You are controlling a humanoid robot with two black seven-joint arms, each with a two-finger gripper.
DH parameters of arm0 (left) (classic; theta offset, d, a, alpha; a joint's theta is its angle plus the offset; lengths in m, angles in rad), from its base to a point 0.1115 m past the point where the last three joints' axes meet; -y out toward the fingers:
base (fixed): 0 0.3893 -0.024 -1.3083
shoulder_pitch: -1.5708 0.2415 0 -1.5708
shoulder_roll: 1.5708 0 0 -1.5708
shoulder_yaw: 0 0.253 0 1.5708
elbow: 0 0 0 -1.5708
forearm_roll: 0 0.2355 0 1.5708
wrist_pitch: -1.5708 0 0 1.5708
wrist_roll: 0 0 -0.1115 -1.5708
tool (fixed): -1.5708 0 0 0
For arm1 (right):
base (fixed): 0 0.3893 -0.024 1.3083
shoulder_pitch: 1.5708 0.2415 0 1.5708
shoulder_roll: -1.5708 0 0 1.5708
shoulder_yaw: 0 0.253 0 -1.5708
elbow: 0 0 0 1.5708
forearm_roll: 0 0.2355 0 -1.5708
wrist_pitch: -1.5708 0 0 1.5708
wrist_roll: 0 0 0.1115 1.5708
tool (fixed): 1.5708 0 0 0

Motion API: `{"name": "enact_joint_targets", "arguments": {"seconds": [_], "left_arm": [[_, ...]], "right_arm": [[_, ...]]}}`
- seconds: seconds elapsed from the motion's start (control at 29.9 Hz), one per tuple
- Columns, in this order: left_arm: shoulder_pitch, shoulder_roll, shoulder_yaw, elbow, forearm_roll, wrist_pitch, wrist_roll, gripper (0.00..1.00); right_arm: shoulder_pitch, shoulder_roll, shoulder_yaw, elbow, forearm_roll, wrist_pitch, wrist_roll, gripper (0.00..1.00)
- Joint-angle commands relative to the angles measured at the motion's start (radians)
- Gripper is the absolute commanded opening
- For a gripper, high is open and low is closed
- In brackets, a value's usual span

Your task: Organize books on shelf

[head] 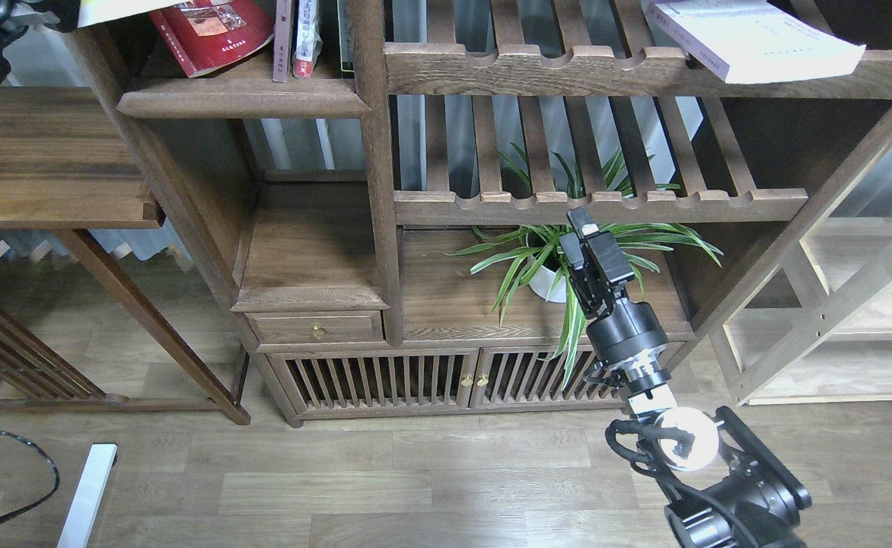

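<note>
The shelf [240, 97] is the dark plank with a moulded front edge at the top left. The dark red book [214, 30] lies tilted on it. Only a sliver of the yellow-green book [134, 9] shows at the top edge, above the red one, carried by my left gripper [12, 15], which is dark and mostly cut off. The thick white book [758, 38] lies on the upper slatted rack at the right. My right gripper [584, 224] hangs empty in front of the plant; its fingers cannot be told apart.
Thin books [297, 38] stand upright at the shelf's right end against a post. A potted plant [549, 278] sits on the lower board behind my right gripper. A side table [50, 175] stands at the left. A drawer with a brass knob [316, 329] is below.
</note>
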Motion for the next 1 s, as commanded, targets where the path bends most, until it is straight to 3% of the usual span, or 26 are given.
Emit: {"name": "enact_joint_targets", "arguments": {"seconds": [0.0, 0.47, 0.67, 0.97], "left_arm": [[-0.012, 0.0, 0.011, -0.001, 0.038, 0.0, 0.0, 0.0], [-0.021, 0.003, 0.026, -0.001, 0.113, 0.0, -0.006, 0.0], [-0.067, 0.003, 0.052, 0.057, 0.133, 0.056, -0.015, 0.0], [-0.195, 0.01, 0.159, 0.236, 0.137, 0.108, -0.104, 0.0]], "right_arm": [[-0.004, -0.02, 0.003, 0.0, 0.003, 0.0, 0.001, 0.76], [-0.056, -0.053, 0.005, -0.001, 0.003, 0.0, 0.0, 0.77], [-0.063, -0.053, 0.018, -0.021, 0.009, 0.0, 0.001, 0.77], [-0.048, -0.053, 0.02, -0.028, 0.012, 0.0, 0.001, 0.77]]}}
